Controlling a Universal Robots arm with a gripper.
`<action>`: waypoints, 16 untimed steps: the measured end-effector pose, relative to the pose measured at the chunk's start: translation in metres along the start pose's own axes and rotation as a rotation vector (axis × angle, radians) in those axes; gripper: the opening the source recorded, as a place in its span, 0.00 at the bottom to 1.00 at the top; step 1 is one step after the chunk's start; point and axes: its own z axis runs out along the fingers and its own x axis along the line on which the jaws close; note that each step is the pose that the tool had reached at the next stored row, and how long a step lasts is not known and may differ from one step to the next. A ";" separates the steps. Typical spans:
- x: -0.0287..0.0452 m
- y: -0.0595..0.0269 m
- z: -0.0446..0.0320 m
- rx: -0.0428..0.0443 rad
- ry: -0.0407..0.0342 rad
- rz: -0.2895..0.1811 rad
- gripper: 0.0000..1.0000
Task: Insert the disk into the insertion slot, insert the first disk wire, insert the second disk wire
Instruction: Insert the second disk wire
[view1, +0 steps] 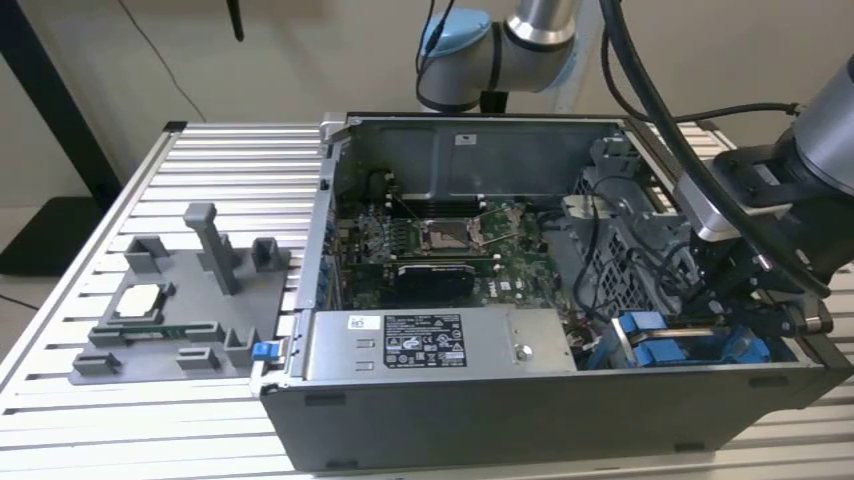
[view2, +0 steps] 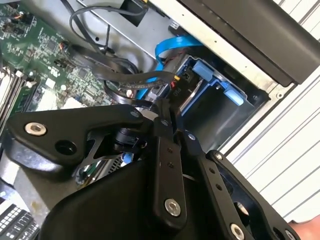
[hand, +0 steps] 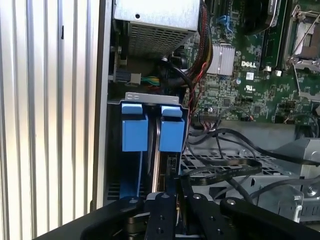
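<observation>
The disk sits on edge inside the insertion slot (hand: 152, 96). Its bright blue carrier bracket (hand: 172, 134) shows in the first wrist view, in the second wrist view (view2: 220, 82), and at the case's near corner on the exterior view's right (view1: 654, 345). My gripper (hand: 174, 192) hangs right over the disk's cable end, its black fingers (view2: 162, 145) drawn together; what is between their tips is hidden. A blue flat wire (view2: 167, 47) curves down to the disk's connector end beside my gripper (view2: 164, 107). Black wires (view2: 132, 80) loop next to it.
The open computer case (view1: 534, 410) lies on a slatted metal table (view1: 240, 170). Inside are the motherboard (view1: 441, 240) and a grey power-supply box (view1: 427, 345). A grey fixture tray (view1: 174, 330) with upright posts and a processor chip (view1: 138, 300) stands at the exterior view's left.
</observation>
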 end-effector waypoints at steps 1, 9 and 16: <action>0.0000 -0.0005 0.0000 0.0000 0.0000 0.000 0.00; 0.0003 -0.0006 0.0015 -0.0003 0.0015 0.000 0.00; 0.0005 -0.0005 0.0029 0.0001 0.0020 0.002 0.00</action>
